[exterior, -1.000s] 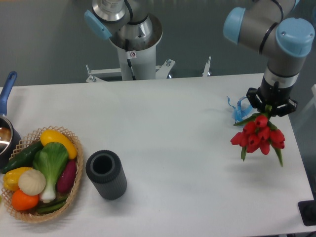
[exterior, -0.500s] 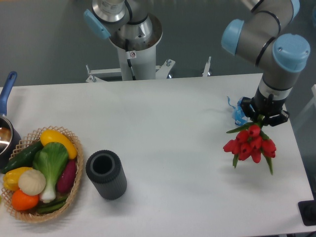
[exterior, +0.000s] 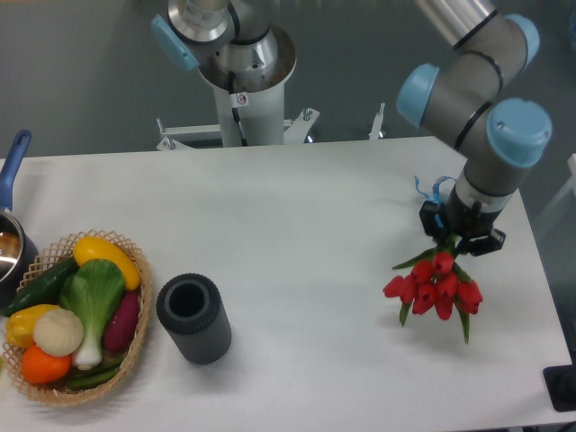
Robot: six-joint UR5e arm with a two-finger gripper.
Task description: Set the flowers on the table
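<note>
The flowers (exterior: 435, 287), a bunch of red tulip buds with green leaves, hang buds-down from my gripper (exterior: 456, 236) at the right of the white table (exterior: 297, 225). The gripper is shut on their stems, which it hides. The buds are close over the tabletop; I cannot tell whether they touch it.
A grey cylinder (exterior: 193, 317) stands at the front left. A wicker basket of vegetables (exterior: 76, 315) sits at the left edge, next to a pot with a blue handle (exterior: 11, 216). A curly blue ribbon (exterior: 432, 187) lies behind the gripper. A second arm's base (exterior: 243, 81) is behind the table.
The gripper has moved left and toward the front with the flowers, and the bunch hangs lower over the table. The blue ribbon is now mostly hidden behind the arm.
</note>
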